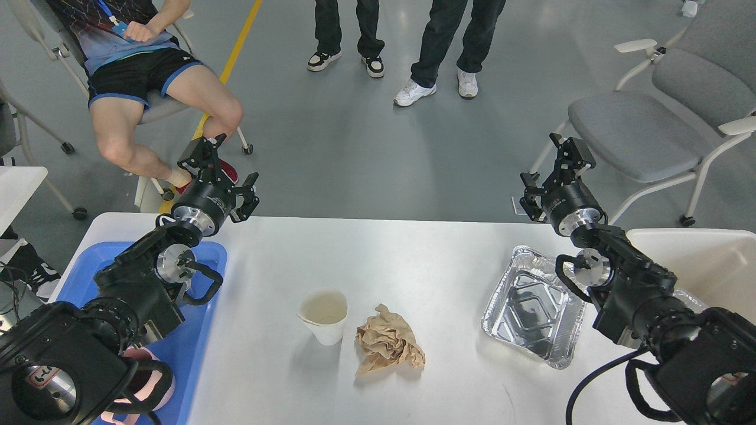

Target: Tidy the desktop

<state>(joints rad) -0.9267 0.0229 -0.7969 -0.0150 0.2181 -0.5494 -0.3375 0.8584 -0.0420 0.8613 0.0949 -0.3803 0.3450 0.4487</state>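
Observation:
The white desktop (378,248) spans the lower view. On it stand a white paper cup (323,316), a crumpled brown paper (387,348) right of the cup, and an empty foil tray (534,307) at the right. My left gripper (227,171) is open and empty, held above the desktop's far left edge. My right gripper (552,174) is open and empty, above the far edge, behind the foil tray.
A blue tray (201,307) at the left holds a pink mug (150,383), mostly hidden by my left arm. A white bin (703,260) stands at the right. A seated person (147,77), two standing people and grey chairs (638,130) are beyond the desk.

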